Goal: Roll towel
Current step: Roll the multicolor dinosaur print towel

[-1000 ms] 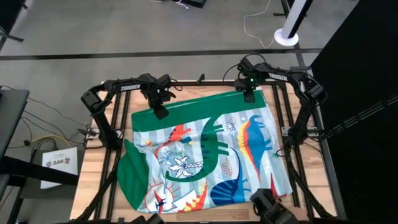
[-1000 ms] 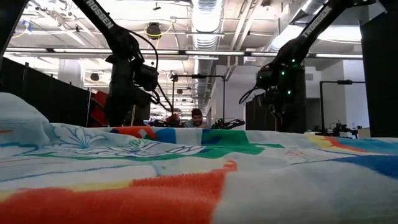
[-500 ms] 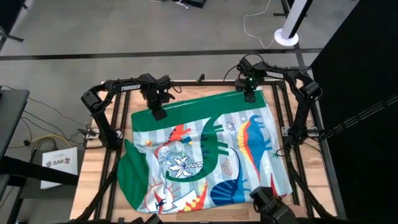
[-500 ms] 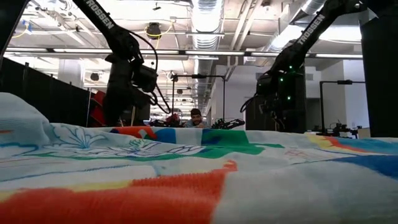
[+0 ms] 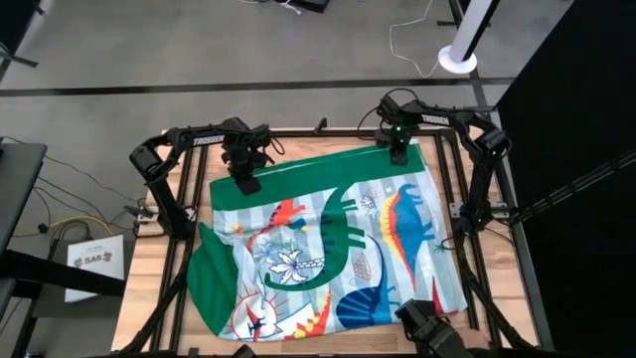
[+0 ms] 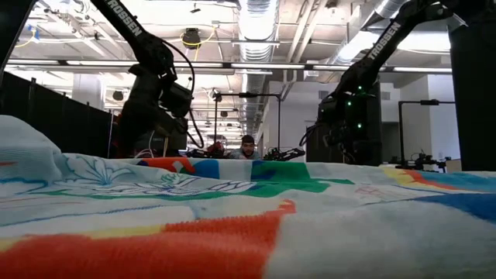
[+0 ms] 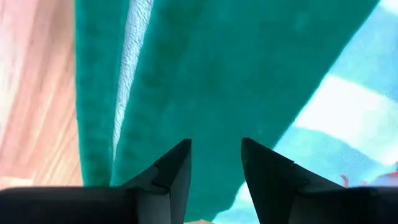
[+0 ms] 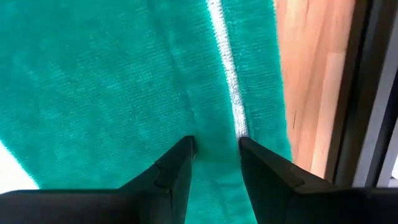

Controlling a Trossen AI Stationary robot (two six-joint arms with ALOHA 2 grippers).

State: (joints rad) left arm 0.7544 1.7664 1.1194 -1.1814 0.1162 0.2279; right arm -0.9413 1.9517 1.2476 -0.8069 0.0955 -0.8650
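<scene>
The towel [image 5: 328,249] lies spread flat on the wooden table [image 5: 149,298], print side up. Its green border [image 5: 318,169] runs along the far edge, and its near-left corner [image 5: 211,278] is folded over, green side up. My left gripper [image 5: 243,184] points down, open, over the border's far-left end [image 7: 205,74]. My right gripper [image 5: 399,156] points down, open, over the border's far-right end [image 8: 124,81], beside a white seam [image 8: 227,74]. In the low view the towel hides both sets of fingertips. My left gripper comes at the green border from above, its fingers [image 7: 177,165] standing apart over the cloth; I cannot tell whether they touch it. My right gripper does the same at the far-right corner, its fingers [image 8: 180,158] either side of the seam; whether they touch cannot be told.
Black frame rails [image 5: 467,199] run close along the table's right and far sides. Bare wood [image 8: 311,81] shows beyond the towel's far-right edge. A dark device [image 5: 432,328] sits at the near right edge. A person [image 6: 246,143] is in the room far behind.
Both grippers have come down toward the towel's far border; in the low view each now sits lower behind the cloth. My left gripper has also shifted a little toward the table's left edge. The towel has not moved.
</scene>
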